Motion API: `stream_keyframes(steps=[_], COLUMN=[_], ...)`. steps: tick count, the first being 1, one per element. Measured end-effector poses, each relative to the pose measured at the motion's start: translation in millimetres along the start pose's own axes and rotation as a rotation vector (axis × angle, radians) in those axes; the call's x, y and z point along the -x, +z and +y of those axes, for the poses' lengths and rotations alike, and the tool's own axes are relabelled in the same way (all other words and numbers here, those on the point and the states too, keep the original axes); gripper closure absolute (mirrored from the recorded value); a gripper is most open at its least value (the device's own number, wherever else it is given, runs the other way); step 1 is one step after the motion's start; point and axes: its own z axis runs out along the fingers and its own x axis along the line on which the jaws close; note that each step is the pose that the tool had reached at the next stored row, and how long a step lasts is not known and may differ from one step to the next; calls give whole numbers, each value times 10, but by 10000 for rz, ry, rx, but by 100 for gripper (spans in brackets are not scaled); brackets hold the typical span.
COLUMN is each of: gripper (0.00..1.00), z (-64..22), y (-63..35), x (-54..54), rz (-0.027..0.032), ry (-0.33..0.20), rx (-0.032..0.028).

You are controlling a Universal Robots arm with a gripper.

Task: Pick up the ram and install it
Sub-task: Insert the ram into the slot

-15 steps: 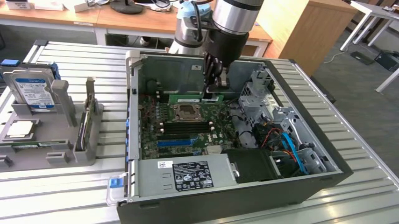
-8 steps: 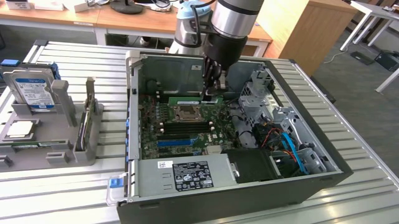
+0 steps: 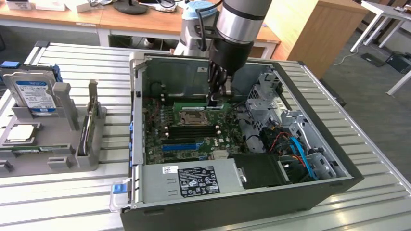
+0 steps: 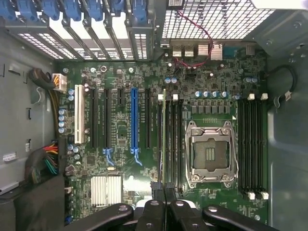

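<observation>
You are working on a slatted metal table [image 3: 372, 159] in an office-like room with a grey floor [image 3: 378, 86], wooden desks [image 3: 128, 21] behind it and a wooden cabinet [image 3: 308, 33] toward the exterior view's right. Two containers sit on the table. One is the open computer case [image 3: 270, 202], lying on its side, holding one motherboard [image 3: 163, 139] [image 4: 125, 130] and one power supply [image 3: 192, 180] with a black-and-white label. The other, at the exterior view's left, is a grey fixture [image 3: 61, 159] carrying one hard drive [image 3: 33, 96] standing upright and one square silver chip [image 3: 19, 132] lying flat. On the board you can count one empty processor socket [image 3: 191, 117] [image 4: 211, 153], two banks of black memory slots with one bank on each side of it, one blue expansion slot [image 3: 180, 146] [image 4: 134, 118], one white slot [image 4: 79, 115] and one finned silver heat sink [image 4: 107, 190]. Your single arm reaches down into the case, and the gripper [image 3: 216, 98] [image 4: 164, 192] is pinched closed on one end of the ram [image 3: 191, 103] [image 4: 164, 139]. The ram stands on edge along the slot bank next to the socket, on the side toward the blue slot. You cannot tell from here whether it is pressed fully home.
</observation>
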Motion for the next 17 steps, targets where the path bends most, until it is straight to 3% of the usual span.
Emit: stream_keyframes(steps=[17], gripper=[88], z=[-6], y=[191], x=[-3], rz=[0], ry=[0], rx=[1])
